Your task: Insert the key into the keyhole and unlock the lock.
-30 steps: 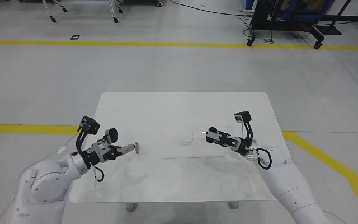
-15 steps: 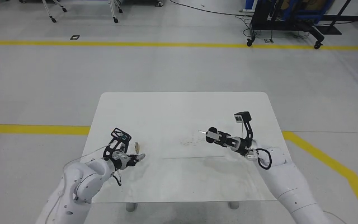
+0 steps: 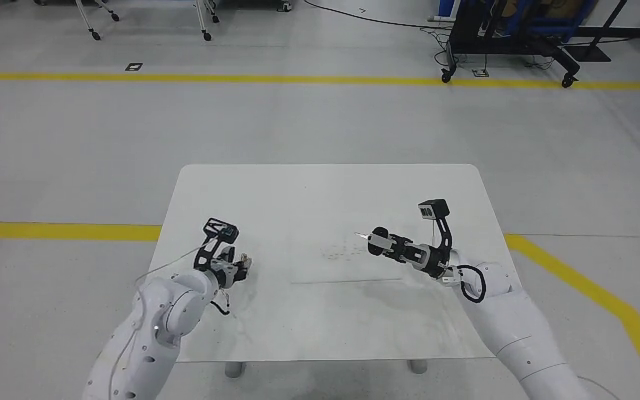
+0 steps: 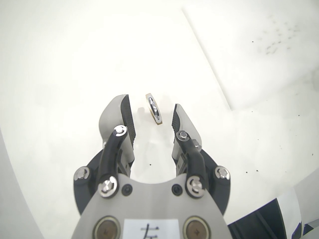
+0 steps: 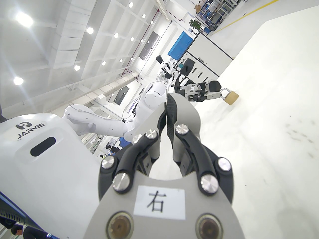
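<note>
From above, on a white table (image 3: 330, 190): left gripper (image 3: 240, 266) low over the near-left part. Right gripper (image 3: 374, 239) well apart on the right side, clamped on a thin silver key (image 3: 359, 236) jutting from its tip toward the left arm.

From the left wrist: left gripper (image 4: 151, 102) with jaws spread apart either side of a small brass lock (image 4: 154, 112), touching neither pad, shackle end facing the gripper.

From the right wrist: right gripper (image 5: 166, 108) with jaws pressed together. Farther off, lock (image 5: 231, 97) resting on the table, left gripper (image 5: 220, 92) at its shackle.
</note>
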Available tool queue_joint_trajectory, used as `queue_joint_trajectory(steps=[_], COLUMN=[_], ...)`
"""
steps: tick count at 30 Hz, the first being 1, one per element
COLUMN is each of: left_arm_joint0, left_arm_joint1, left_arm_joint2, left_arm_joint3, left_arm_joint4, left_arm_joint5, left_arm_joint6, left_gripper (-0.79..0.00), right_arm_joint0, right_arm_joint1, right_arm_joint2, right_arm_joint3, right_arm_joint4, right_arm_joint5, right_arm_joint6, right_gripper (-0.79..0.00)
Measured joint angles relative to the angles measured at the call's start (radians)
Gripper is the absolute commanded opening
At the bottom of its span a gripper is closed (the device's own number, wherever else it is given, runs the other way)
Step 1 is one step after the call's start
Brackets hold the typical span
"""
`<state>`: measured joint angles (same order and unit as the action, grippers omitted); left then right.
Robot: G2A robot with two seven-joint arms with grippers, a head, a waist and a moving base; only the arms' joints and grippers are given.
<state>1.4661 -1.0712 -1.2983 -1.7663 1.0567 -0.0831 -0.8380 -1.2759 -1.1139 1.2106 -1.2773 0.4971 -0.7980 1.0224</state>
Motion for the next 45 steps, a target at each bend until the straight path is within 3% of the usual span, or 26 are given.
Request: queue_joint_trajectory(steps=[6,14,17,18,19,41,45], left_arm_joint0=[-0.030,-0.050,-0.056,-0.058,-0.060,-0.058,-0.041], left_arm_joint1=[-0.006,-0.012,-0.015,-0.016,-0.017,-0.020,-0.020], left_arm_joint2=[0.033,0.055,0.060,0.062,0.064,0.084,0.061], left_arm_joint3=[0.027,0.054,0.061,0.062,0.063,0.067,0.038], left_arm_joint4=[0.024,0.040,0.043,0.043,0.042,0.158,0.111], left_arm_joint5=[0.026,0.045,0.059,0.063,0.068,0.034,-0.010], left_arm_joint6=[-0.026,-0.015,-0.010,-0.008,-0.006,0.049,0.143], left_gripper=[-0.551,-0.588,-0.674,-0.763,-0.785,-0.785,-0.785], right_arm_joint0=[0.000,0.000,0.000,0.000,0.000,0.000,0.000], right_arm_joint1=[0.000,0.000,0.000,0.000,0.000,0.000,0.000], right_arm_joint2=[0.000,0.000,0.000,0.000,0.000,0.000,0.000], right_arm_joint3=[0.000,0.000,0.000,0.000,0.000,0.000,0.000], right_arm_joint4=[0.000,0.000,0.000,0.000,0.000,0.000,0.000], right_arm_joint5=[0.000,0.000,0.000,0.000,0.000,0.000,0.000], right_arm_joint6=[0.000,0.000,0.000,0.000,0.000,0.000,0.000], right_gripper=[-0.785,-0.785,-0.785,-0.785,-0.785,-0.785,-0.785])
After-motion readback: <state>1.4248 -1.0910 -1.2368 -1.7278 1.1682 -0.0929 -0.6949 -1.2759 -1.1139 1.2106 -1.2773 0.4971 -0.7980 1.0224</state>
